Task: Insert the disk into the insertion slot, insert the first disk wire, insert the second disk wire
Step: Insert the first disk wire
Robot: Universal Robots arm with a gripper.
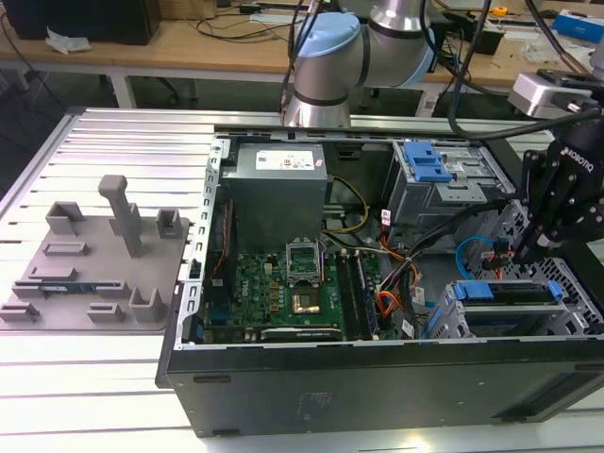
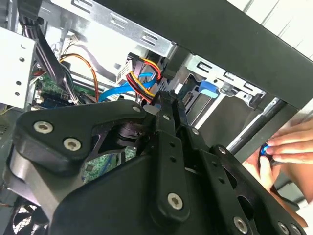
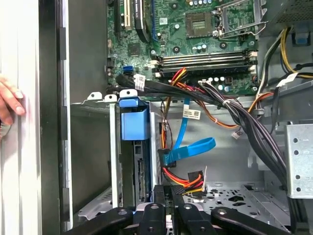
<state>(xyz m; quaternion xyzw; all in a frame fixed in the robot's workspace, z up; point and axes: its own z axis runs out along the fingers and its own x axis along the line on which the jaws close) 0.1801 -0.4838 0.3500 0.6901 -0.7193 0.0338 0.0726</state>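
PC case (image 1: 377, 382): gripper (image 1: 518, 255) nr disk (image 1: 510, 293) edge

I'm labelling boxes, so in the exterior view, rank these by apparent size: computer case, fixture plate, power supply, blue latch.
Largest to smallest:
1. case
2. fixture plate
3. power supply
4. blue latch
The plate's lead over the power supply is modest, and nearness to the camera may affect it.
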